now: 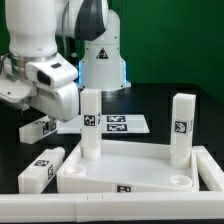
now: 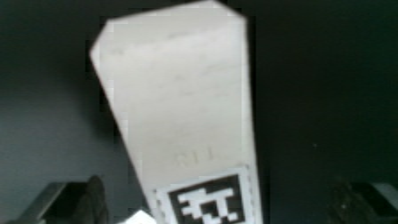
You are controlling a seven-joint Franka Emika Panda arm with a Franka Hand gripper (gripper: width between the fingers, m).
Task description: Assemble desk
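The white desk tabletop (image 1: 130,172) lies at the front with two legs standing upright in its corner sockets, one at the back left (image 1: 90,125) and one at the right (image 1: 182,128). A third leg (image 1: 38,128) lies on the black table at the exterior view's left, and a fourth (image 1: 38,170) lies by the tabletop's left end. My gripper (image 1: 36,112) hangs just above the third leg. In the wrist view that leg (image 2: 178,110) lies lengthwise between my open fingers (image 2: 80,200), with a gap on each side, tag end nearest my gripper (image 2: 222,208).
The marker board (image 1: 118,123) lies flat behind the tabletop. A white rail (image 1: 100,207) runs along the front edge. The robot base (image 1: 100,55) stands at the back. The table is black.
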